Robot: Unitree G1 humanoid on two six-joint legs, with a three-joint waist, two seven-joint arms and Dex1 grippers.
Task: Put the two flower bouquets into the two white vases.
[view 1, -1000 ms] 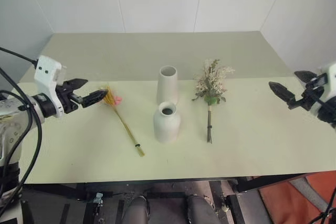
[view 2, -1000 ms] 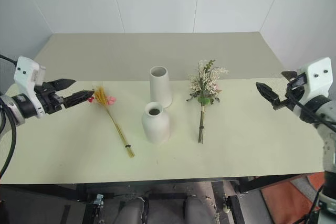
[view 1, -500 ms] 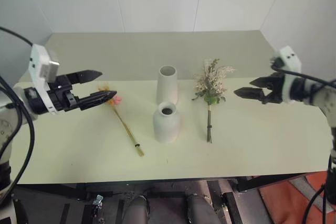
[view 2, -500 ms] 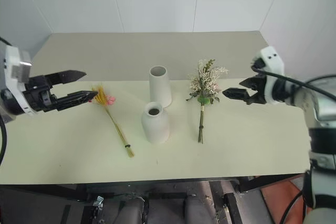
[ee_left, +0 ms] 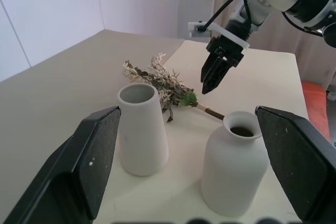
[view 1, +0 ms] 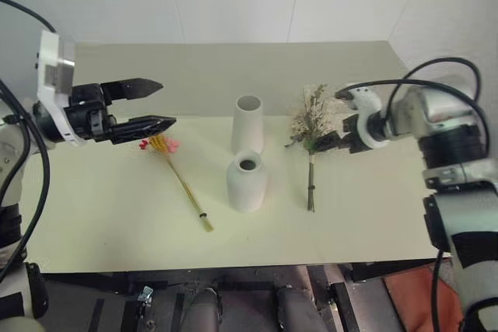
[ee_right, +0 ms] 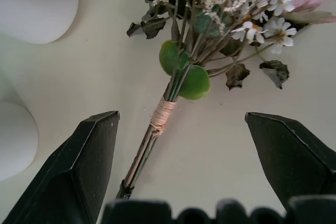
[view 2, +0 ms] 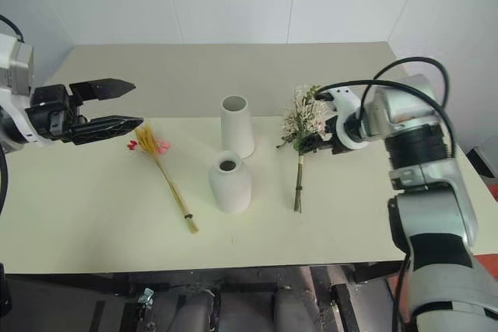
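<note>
Nearby, matte white tall conical vase (view 1: 248,123) behind squat round-shouldered bottle vase (view 1: 247,182).

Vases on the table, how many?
2. The tall vase stands upright mid-table. The short round vase stands upright just in front of it, nearer the robot. Both are empty, flanked by the two bouquets; none looks hidden.

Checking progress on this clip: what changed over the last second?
The right hand swung in from the table's right edge and now hangs open over the bushy bouquet, just above its tied stem, not gripping. The left hand rose slightly, open, above the grass bundle. Both bouquets and both vases stayed put.
</note>
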